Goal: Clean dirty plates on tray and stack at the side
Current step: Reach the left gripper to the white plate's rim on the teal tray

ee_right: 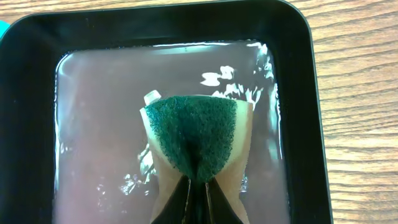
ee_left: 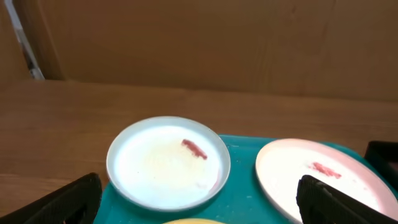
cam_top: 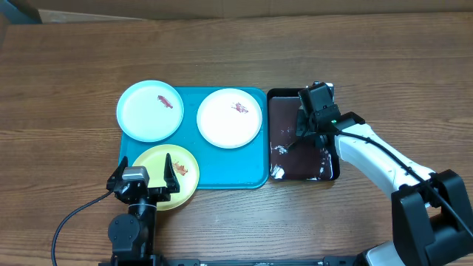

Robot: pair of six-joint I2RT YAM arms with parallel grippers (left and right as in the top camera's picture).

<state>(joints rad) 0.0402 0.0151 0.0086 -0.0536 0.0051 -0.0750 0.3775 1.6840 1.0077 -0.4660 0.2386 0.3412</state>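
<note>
hovering at the front left, the left gripper (cam_top: pixel 144 171) was spread wide, nothing between its fingers (ee_left: pixel 65 202). it sat over the near edge of the yellow plate (cam_top: pixel 157 158); whether it touched the plate, cannot tell. the yellow plate lay in the tray's front left corner with a small reddish smear (cam_top: pixel 182 170) near its right side. behind it the blue plate (cam_top: pixel 150 111) lay in the back left corner, its left edge hanging past the tray rim, with a red smear (cam_top: pixel 164 101) right of centre. the turquoise tray (cam_top: pixel 222 166) lay flat on the wood table (cam_top: pixel 74 59), and its front right part was bare. the white plate (cam_top: pixel 230 117) lay in the back right of the tray, apart from the blue plate, with a reddish smear (cam_top: pixel 240 108) toward its back right. just right of the tray, touching or nearly so, sat a black tray (cam_top: pixel 270 133) holding shallow pinkish-brown liquid (ee_right: pixel 106 112). the right gripper (ee_right: pixel 196 186) was down inside the black tray, clamped on a sponge (ee_right: pixel 193 130). the sponge was pinched so that it folded, green scrub face up, tan foam at its sides, its lower part in the liquid. the right arm reached in from the front right.
</note>
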